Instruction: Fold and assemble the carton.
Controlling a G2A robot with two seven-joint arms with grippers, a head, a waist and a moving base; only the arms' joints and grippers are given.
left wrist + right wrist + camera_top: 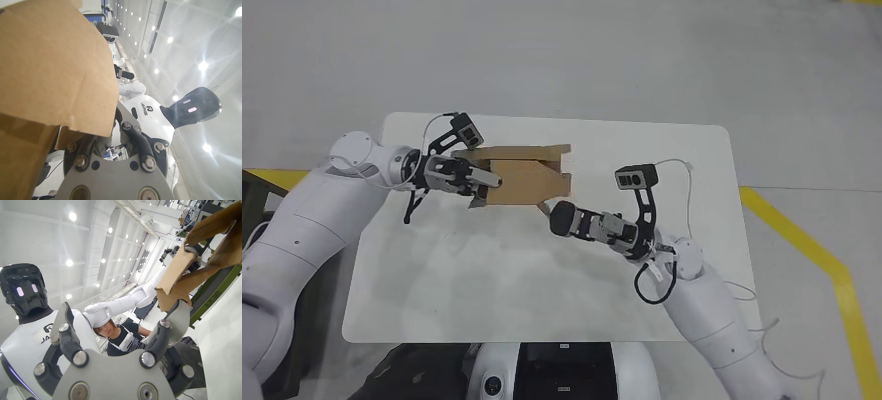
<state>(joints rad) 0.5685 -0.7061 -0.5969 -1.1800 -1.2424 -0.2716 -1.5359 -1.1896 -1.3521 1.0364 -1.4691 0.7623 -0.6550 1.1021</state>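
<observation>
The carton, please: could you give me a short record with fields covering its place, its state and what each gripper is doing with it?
carton: brown cardboard, partly folded, over the far part of the white table
left gripper: closed on one end of the carton
right gripper: open, at the carton's near corner, one finger against a loose flap
assembly: not finished; flaps not yet closed

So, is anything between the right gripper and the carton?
Nothing visible. The right gripper is open at the near corner of the carton, with a hanging flap right by one of its fingers.
</observation>
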